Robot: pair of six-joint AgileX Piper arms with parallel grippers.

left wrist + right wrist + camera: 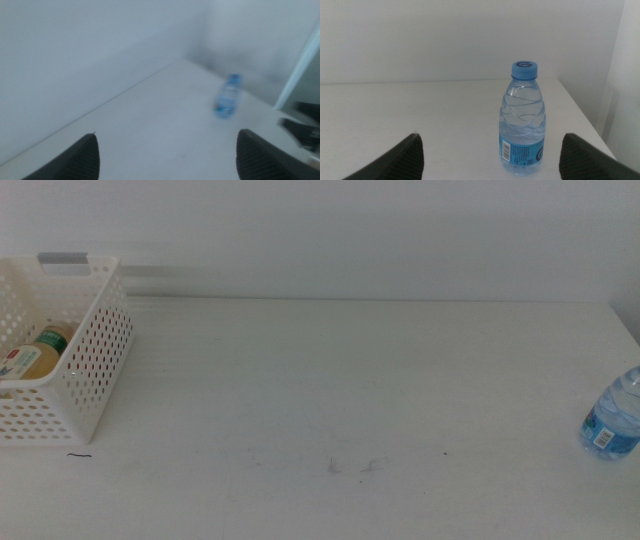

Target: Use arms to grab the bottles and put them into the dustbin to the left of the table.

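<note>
At far left of the middle view, the dustbin [85, 370] holds the yellow bottle [35, 356]. The water bottle [613, 422] stands at far right on the tabletop [340, 390]. Both grippers, left [167, 155] and right [490, 157], have jaws spread, empty.

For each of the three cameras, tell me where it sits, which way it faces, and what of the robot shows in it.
Middle view: above the table, facing forward and down; dustbin at left holding a yellow bottle, water bottle at right; no arm shows.
Left wrist view: on the left arm, looking across the tabletop at the distant, blurred water bottle; left tool open.
Right wrist view: on the right arm, facing the upright water bottle close up; right tool open.
All three share the water bottle.
</note>
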